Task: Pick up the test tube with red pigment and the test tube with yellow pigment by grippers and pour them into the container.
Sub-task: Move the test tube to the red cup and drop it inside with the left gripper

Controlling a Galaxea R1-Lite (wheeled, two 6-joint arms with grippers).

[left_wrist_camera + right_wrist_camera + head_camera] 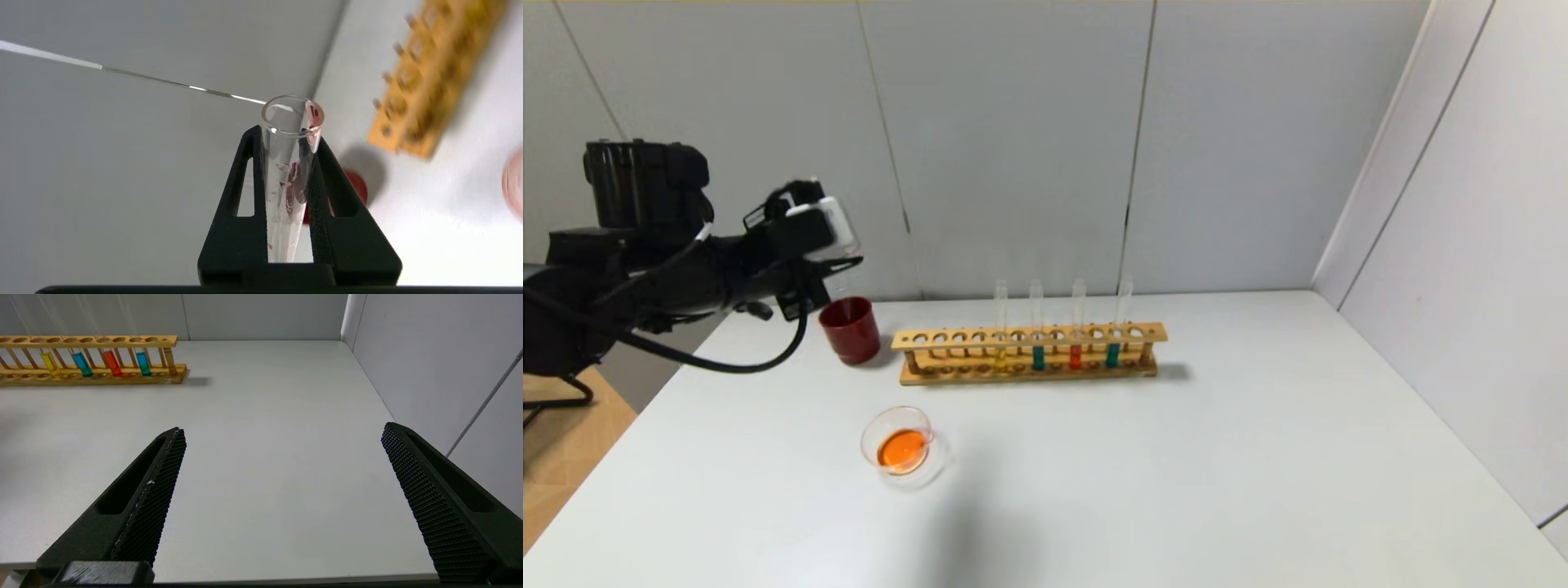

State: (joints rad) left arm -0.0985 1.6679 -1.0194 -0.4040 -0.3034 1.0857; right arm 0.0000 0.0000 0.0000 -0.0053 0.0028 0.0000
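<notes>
my left gripper (pixel 288 134), far left above the red cup (pixel 850 329), clamps an emptied tube (pixel 289 163). my right gripper (pixel 282 435) gapes, holding nothing. the dish (pixel 903 447) holds orange liquid.

You have the rack (pixel 1029 353) at the back of the table (pixel 1176 474), the cup (pixel 850 329) just left of it, and the dish (pixel 903 446) in front of the cup, nearer you, well apart from both

I see open table (pixel 1258 457) right of and in front of the rack (pixel 1029 353); the red cup (pixel 849 329) and dish (pixel 903 447) obstruct its left.
</notes>
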